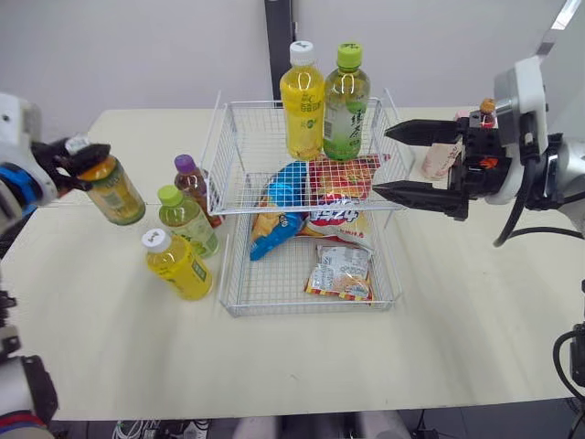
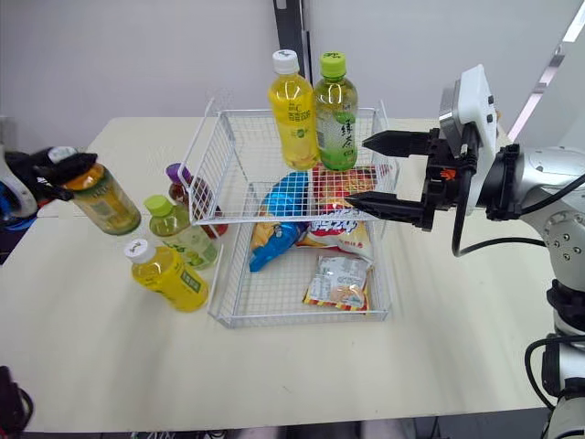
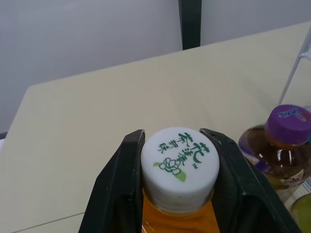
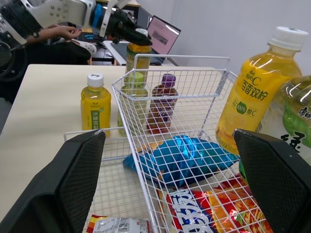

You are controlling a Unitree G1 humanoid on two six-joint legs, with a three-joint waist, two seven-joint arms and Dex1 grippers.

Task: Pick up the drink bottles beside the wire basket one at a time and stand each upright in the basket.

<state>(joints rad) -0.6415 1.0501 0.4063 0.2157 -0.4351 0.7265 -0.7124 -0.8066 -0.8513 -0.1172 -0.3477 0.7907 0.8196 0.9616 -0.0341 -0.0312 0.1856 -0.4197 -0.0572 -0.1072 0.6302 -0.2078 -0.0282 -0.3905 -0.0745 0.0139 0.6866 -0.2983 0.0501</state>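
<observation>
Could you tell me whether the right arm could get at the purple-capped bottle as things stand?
Probably not directly: the right gripper hangs open on the wire basket's other side, so the basket stands between it and the purple-capped bottle.

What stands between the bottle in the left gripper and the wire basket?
In the left eye view, three bottles stand between the held bottle and the wire basket: a purple-capped bottle, a green-capped bottle and a yellow bottle.

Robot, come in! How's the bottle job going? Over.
Left gripper shut on white-capped amber drink bottle, lifted. Right gripper open by white wire basket. Three more bottles stand between held bottle and basket.
</observation>
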